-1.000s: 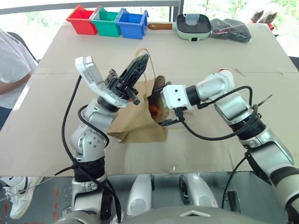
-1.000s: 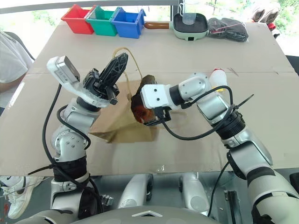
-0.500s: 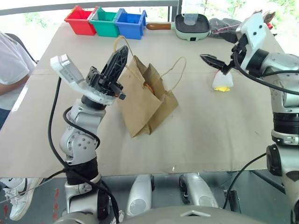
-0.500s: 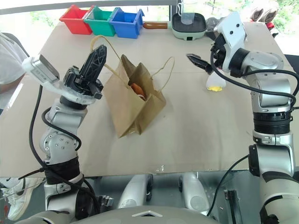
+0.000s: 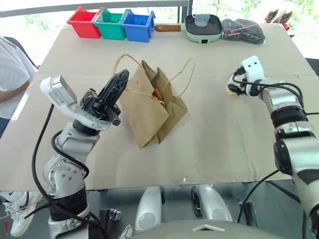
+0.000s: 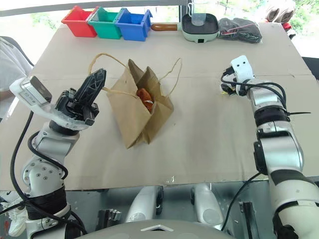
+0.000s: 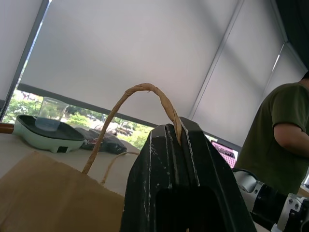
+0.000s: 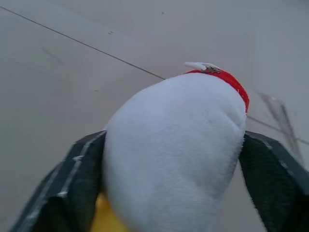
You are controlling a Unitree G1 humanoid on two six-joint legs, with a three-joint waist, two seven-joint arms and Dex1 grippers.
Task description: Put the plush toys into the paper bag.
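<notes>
Cardboard-covered table (image 5: 209,129) w/ bright windows behind; a person's white sleeve (image 5: 12,69) at far left edge.

Left gripper (image 5: 115,85): fingers pressed together, pinching one twisted loop handle (image 7: 145,92) of the paper bag; handle arches up over the fingertips in the left wrist view. Gripper raised, pointing up and twd the bag.

Paper bag (image 5: 152,112): near table centre, just right of left gripper. Tilted, mouth up and open twd far side, base on table nearer the robot; long axis runs from base up-left to the mouth. 2nd handle (image 5: 187,74) stands free on the right side. Brown bear (image 6: 145,97) inside the mouth, only partly visible, orientation can't tell.

Far edge, left to right: red bin (image 5: 83,21), green bin (image 5: 110,24), blue bin (image 5: 138,25), pale green pan (image 5: 203,27) w/ clear cup in it, dark cloth bundle (image 5: 244,30).

Right gripper (image 6: 228,88): right side of table, well apart from bag. Fingers (image 8: 72,179) partway spread, one each side of the white chicken (image 8: 174,154), touching its flanks. Chicken lying on table, red comb twd far side, yellow base twd robot; long axis flat.
</notes>
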